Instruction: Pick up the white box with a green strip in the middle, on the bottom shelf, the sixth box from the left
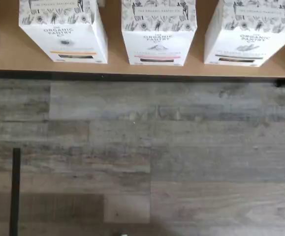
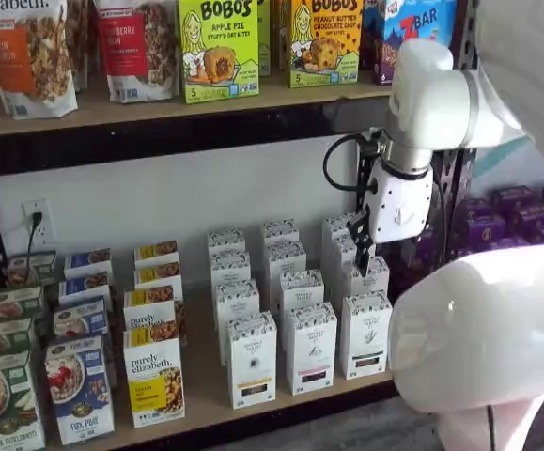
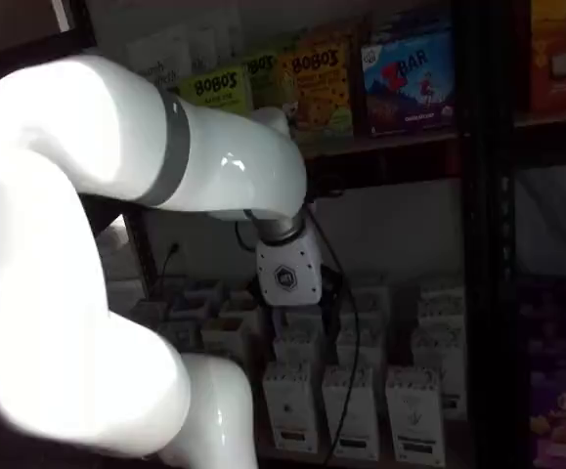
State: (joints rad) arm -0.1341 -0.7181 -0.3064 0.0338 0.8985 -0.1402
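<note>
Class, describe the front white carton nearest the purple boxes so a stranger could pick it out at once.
Find the bottom shelf, the light wooden board. Of its three columns of tall white cartons, take the one nearest the purple boxes; the white box stands at its front. Its strip is dark greenish; its neighbours' are orange and pink.

On the bottom shelf point(image 2: 206, 413), the white box point(image 2: 365, 334) stands at the right end of the near row, with like cartons point(image 2: 310, 347) just to its left and more lined up behind it toward the far wall. Further left on the same board sit the cereal boxes point(image 2: 152, 376), near the front edge, and above them the upper shelf point(image 2: 140, 111) carries bags and boxes. The gripper point(image 2: 361, 246) hangs over the floor, in front of the shelf
</note>
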